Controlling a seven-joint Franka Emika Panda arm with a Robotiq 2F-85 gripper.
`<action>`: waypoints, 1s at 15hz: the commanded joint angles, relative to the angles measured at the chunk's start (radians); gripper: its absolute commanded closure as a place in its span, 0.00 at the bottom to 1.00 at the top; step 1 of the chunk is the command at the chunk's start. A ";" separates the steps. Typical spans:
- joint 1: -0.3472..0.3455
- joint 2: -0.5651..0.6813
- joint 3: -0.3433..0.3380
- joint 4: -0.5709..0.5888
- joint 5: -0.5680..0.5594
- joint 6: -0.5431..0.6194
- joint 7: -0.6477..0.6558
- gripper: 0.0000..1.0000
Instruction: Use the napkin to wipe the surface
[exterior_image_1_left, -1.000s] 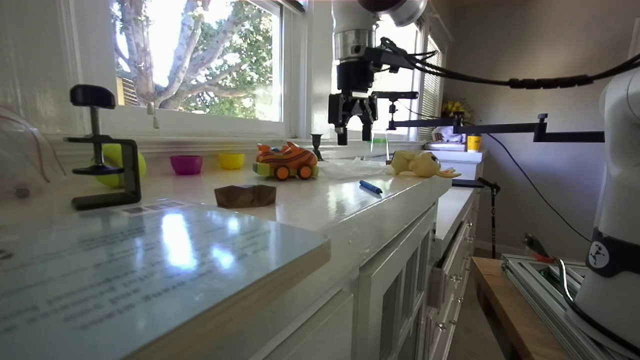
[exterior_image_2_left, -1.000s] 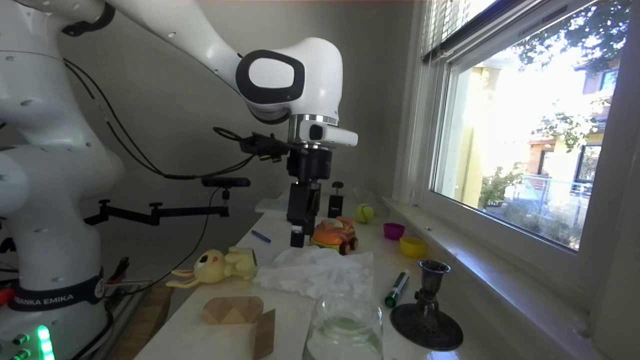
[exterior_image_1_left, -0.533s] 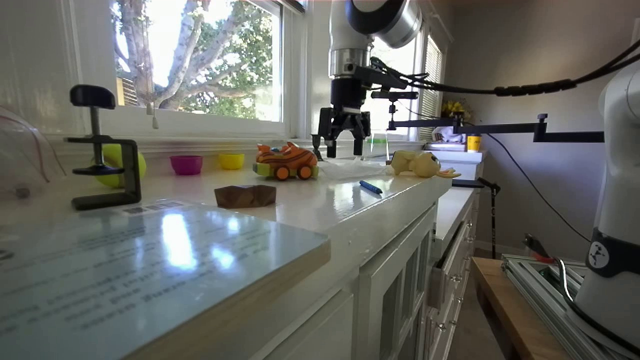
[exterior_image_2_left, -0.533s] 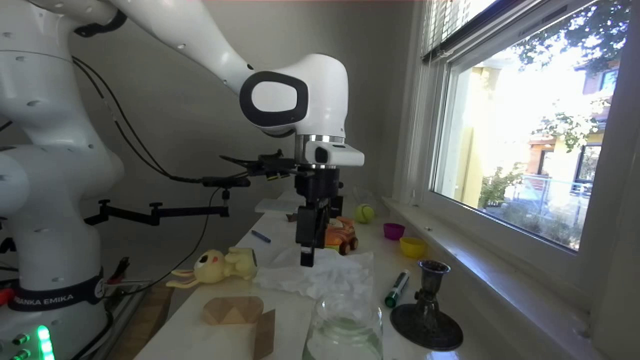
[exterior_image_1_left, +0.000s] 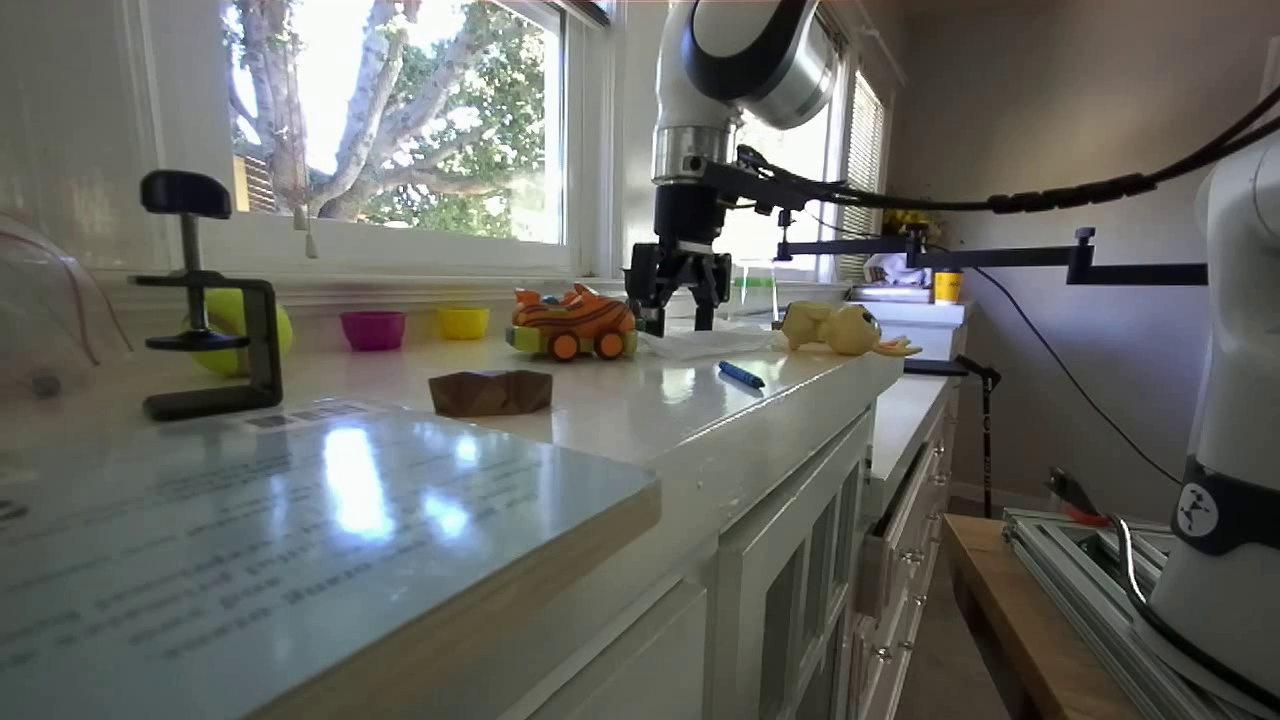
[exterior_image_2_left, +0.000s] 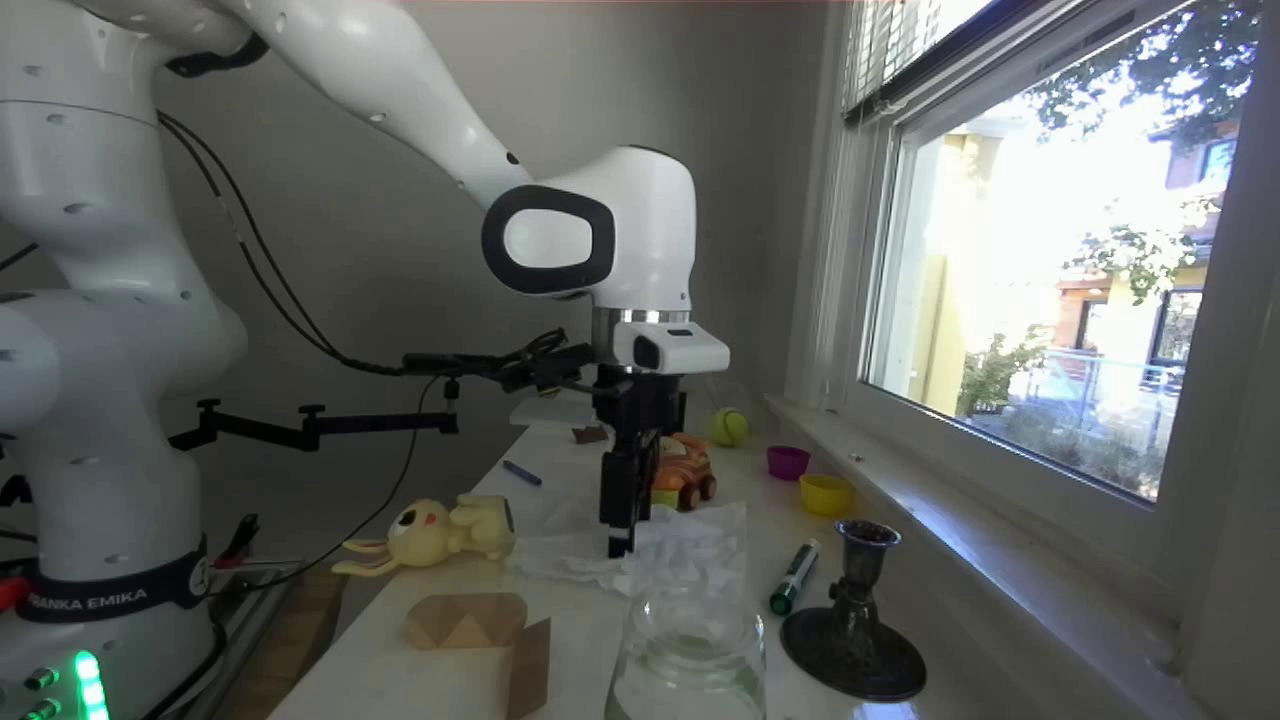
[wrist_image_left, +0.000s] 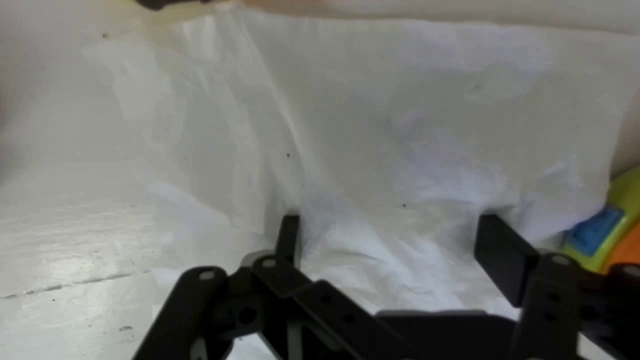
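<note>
The white crumpled napkin (exterior_image_2_left: 690, 545) lies spread on the white counter (exterior_image_1_left: 620, 420); it also shows in an exterior view (exterior_image_1_left: 725, 343) and fills much of the wrist view (wrist_image_left: 380, 120). My gripper (wrist_image_left: 389, 220) points down over the napkin with its fingers wide apart and only napkin below and between them. The fingertips are at or very near the napkin; I cannot tell whether they touch it. The gripper also shows low over the napkin in both exterior views (exterior_image_1_left: 680, 328) (exterior_image_2_left: 620, 550). The arm hides part of the napkin.
An orange toy car (exterior_image_1_left: 575, 325) stands beside the napkin, close to one finger. A yellow bunny toy (exterior_image_2_left: 450, 532) lies near the counter's edge. A glass jar (exterior_image_2_left: 690, 665), a green marker (exterior_image_2_left: 795, 578) and a dark candlestick (exterior_image_2_left: 855, 630) stand or lie nearby. A blue crayon (exterior_image_1_left: 741, 375) lies near the front edge.
My gripper has moved down from well above the counter to the napkin, shifting slightly toward the jar. The fingers stay apart. The napkin and the other objects have not visibly moved.
</note>
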 joint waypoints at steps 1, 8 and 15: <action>0.018 0.010 -0.009 -0.017 0.035 0.043 -0.052 0.41; 0.028 -0.003 -0.004 0.016 0.015 0.016 -0.066 0.92; 0.035 -0.052 0.003 0.193 0.015 -0.182 -0.061 1.00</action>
